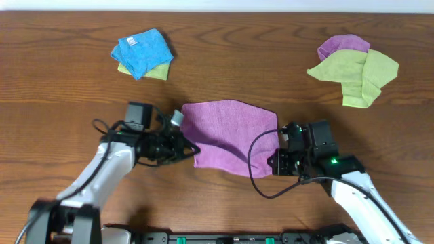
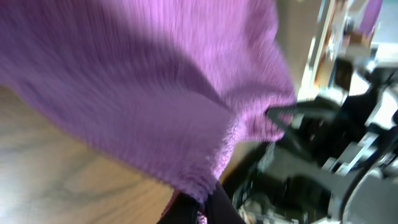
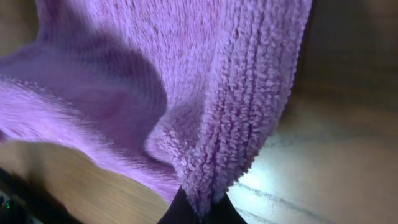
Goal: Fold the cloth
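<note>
Wooden bench (image 1: 217, 74) carries the lilac cloth (image 1: 230, 132) at its near middle. Clamped tight, the left fingers (image 1: 192, 150) pinch its near-left corner and the right fingers (image 1: 274, 163) its near-right corner. Carry both corners evenly toward the far edge, keeping the hem taut and level.

White arm links (image 1: 102, 169), black cables (image 1: 252, 163), green light (image 1: 333, 161)

cloth (image 1: 230, 135): mid-table (image 1: 54, 88), between the two grippers.
left gripper (image 1: 190, 148): at the cloth's near-left corner, clamped on its edge.
right gripper (image 1: 274, 161): at the cloth's near-right corner, clamped on its edge.
left pile (image 1: 142, 54): far left, one cloth atop another.
right pile (image 1: 352, 68): far right, one cloth partly under another.
</note>
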Controlling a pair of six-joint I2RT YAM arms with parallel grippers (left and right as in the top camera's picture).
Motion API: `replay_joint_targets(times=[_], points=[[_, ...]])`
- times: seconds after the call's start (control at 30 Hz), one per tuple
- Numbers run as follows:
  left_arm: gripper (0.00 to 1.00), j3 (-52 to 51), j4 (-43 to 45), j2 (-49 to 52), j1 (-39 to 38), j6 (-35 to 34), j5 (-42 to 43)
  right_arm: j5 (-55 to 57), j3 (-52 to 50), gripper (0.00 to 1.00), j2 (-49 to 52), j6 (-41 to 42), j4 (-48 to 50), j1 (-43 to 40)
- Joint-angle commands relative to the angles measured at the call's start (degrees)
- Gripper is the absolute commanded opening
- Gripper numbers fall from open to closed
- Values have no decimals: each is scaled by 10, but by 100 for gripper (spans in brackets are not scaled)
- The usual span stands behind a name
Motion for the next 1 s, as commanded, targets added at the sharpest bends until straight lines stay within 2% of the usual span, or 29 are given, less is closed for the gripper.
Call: replay_joint_targets(times=[0.0,0.27,0.53,0.77,0.97], points=[[6,16,10,-25,18,-42,-41,17,0,1,-6,20,23,-2],[6,16,91,-26,18,-112,-118,85,0,1,-1,43,145,-2],[6,16,137,-14,18,-140,-188,99,0,1,85,44,278,-2],[6,16,223,52,18,-162,-191,103,4,1,169,52,370,-2],[6,16,262,94,18,-167,-204,119,28,1,225,51,407,-2]])
